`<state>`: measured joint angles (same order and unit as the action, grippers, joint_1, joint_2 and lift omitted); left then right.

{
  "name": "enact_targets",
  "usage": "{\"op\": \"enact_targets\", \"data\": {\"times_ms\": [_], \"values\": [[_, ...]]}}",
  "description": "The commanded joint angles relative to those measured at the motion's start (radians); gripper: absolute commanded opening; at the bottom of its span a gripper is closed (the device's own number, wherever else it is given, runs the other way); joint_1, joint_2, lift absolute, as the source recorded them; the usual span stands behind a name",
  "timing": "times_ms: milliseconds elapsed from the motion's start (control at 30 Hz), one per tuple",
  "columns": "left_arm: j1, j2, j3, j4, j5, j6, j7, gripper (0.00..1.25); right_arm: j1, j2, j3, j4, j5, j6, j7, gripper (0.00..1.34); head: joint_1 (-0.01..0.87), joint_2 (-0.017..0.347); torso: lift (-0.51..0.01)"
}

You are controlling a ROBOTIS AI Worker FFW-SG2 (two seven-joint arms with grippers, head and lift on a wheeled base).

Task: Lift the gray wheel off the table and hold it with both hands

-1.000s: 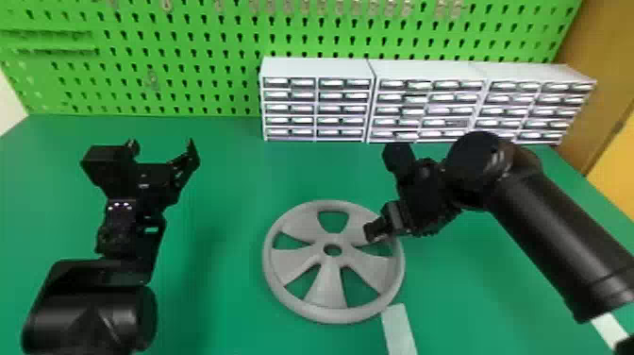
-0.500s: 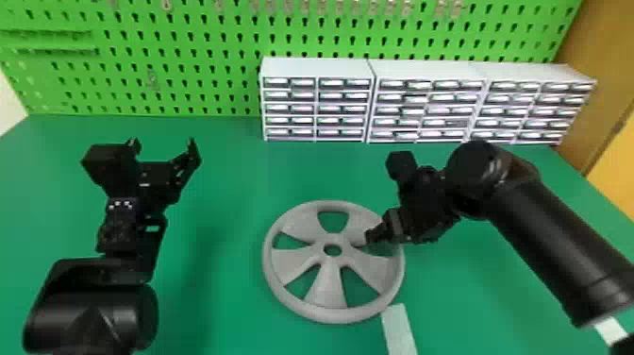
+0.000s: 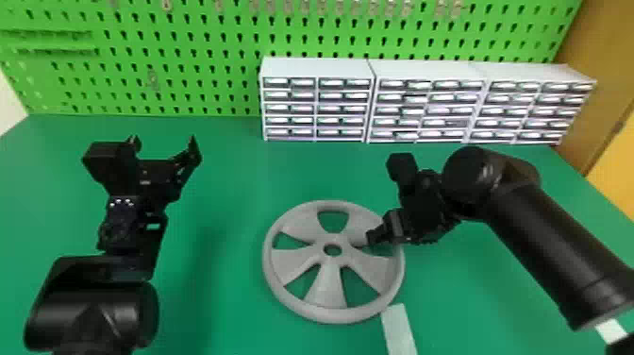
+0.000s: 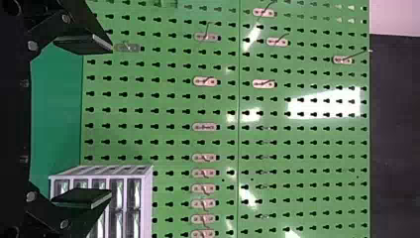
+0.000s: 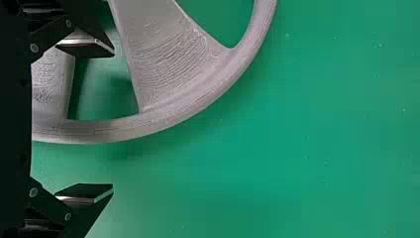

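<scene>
The gray wheel [image 3: 330, 283] lies flat on the green table in the head view. My right gripper [image 3: 377, 238] is over the wheel's right side. In the right wrist view that gripper [image 5: 85, 121] is open, and the rim of the wheel [image 5: 163, 119] passes between its two fingers without both touching it. One finger is over an opening between spokes, the other outside the rim. My left gripper [image 3: 165, 141] stands open above the table, left of the wheel and apart from it. The left wrist view has this gripper [image 4: 83, 121] with nothing between its fingers.
White drawer cabinets [image 3: 316, 101] stand along the table's back edge, in front of a green pegboard [image 3: 188, 61]. A pale flat strip [image 3: 398, 330] lies just beyond the wheel's near right edge. Green table surface [image 3: 226, 179] extends between the left arm and the wheel.
The right gripper and forearm have shifted slightly downward in the head view, closer to the wheel's right rim. The left arm and the wheel look unmoved.
</scene>
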<state>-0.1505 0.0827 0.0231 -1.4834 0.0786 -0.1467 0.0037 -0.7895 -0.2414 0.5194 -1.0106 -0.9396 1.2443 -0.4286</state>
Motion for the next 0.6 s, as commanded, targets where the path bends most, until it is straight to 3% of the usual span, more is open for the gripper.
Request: {"op": "enact_targets", "data": {"times_ms": [0,133,300,433,567], "values": [[0.0,0.0,0.0,0.0,0.0,-0.002,0.001,1.0,-0.002,-0.001,0.016,0.003,0.036,-0.005,0.021,1.02,0.711,0.015,-0.098],[-0.001,0.0,0.0,0.0,0.0,-0.002,0.001,1.0,-0.002,-0.001,0.019,0.013,0.056,-0.008,0.047,0.98,0.711,0.015,-0.098],[-0.001,0.0,0.0,0.0,0.001,-0.002,0.001,1.0,-0.002,-0.002,0.021,0.018,0.065,-0.009,0.059,0.77,0.711,0.015,-0.098],[-0.001,0.0,0.0,0.0,0.0,0.001,0.001,1.0,-0.002,-0.002,0.027,0.02,0.068,-0.009,0.064,0.75,0.711,0.015,-0.098],[-0.001,0.0,-0.002,0.0,0.001,-0.002,0.001,1.0,-0.002,-0.002,0.028,0.02,0.077,-0.009,0.068,0.61,0.711,0.015,-0.098]]}}
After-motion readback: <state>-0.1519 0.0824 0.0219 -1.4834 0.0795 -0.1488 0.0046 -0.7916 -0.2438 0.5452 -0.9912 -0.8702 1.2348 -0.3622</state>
